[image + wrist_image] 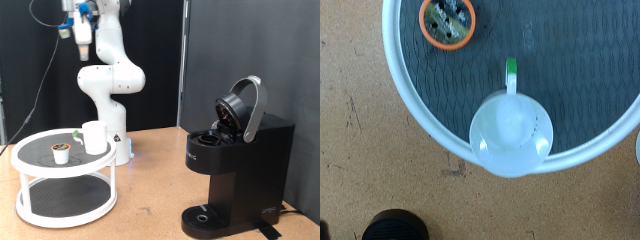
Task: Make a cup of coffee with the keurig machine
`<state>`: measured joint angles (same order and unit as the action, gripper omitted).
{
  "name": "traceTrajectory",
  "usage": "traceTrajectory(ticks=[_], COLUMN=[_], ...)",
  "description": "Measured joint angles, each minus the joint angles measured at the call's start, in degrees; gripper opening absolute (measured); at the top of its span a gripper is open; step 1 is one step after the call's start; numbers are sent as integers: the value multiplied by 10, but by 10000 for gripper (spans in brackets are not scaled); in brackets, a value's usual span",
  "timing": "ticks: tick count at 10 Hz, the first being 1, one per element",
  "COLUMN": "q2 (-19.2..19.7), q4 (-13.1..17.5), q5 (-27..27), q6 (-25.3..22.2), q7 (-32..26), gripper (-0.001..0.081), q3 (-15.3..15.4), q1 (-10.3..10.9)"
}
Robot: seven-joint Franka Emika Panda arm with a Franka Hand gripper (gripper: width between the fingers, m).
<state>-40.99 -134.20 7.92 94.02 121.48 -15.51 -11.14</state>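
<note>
Arm: the white jointed robot arm [108,70] stands at the back of the brown wooden table [150,165], towards the exterior view's left, with its upper end raised high near the exterior view's top.
Gripper: the gripper [72,22] sits at the top of the arm, well above everything on the table; it touches nothing.
Jaws: too small and blurred in the exterior view, and out of sight in the wrist view, so I cannot tell whether they are apart or together.
Stand: a white round two-tier stand [30,205] with dark mesh shelves [575,60] is near the table's front corner at the exterior view's left.
Cup: the small plain white cylindrical cup [94,137] stands upright on the stand's top tier, at the rim on the side facing the coffee maker; in the wrist view the cup [510,133] is seen from above, at the rim of the tier.
Pod: a tiny brown-topped coffee pod [62,151] sits on the same tier, near the cup but apart from it; in the wrist view its orange rim [447,22] shows.
Machine: the black boxy keurig machine [240,165] stands on the table at the exterior view's right, well apart from the stand.
Lid: the machine's hinged domed lid [243,105] is raised, leaving the chamber open.
Drip tray: the round drip tray [205,216] at the machine's foot carries no cup.
</note>
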Motion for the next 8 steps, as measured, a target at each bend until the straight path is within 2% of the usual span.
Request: traceTrajectory(ticks=[3,5,8], q2=[20,24,24], q4=[7,9,6], q5=[15,17,10], q6=[16,16,12], q7=[-30,-35,-96], gripper=[734,734,734], q3=[-29,-32,-42], q1=[-2,-2,1])
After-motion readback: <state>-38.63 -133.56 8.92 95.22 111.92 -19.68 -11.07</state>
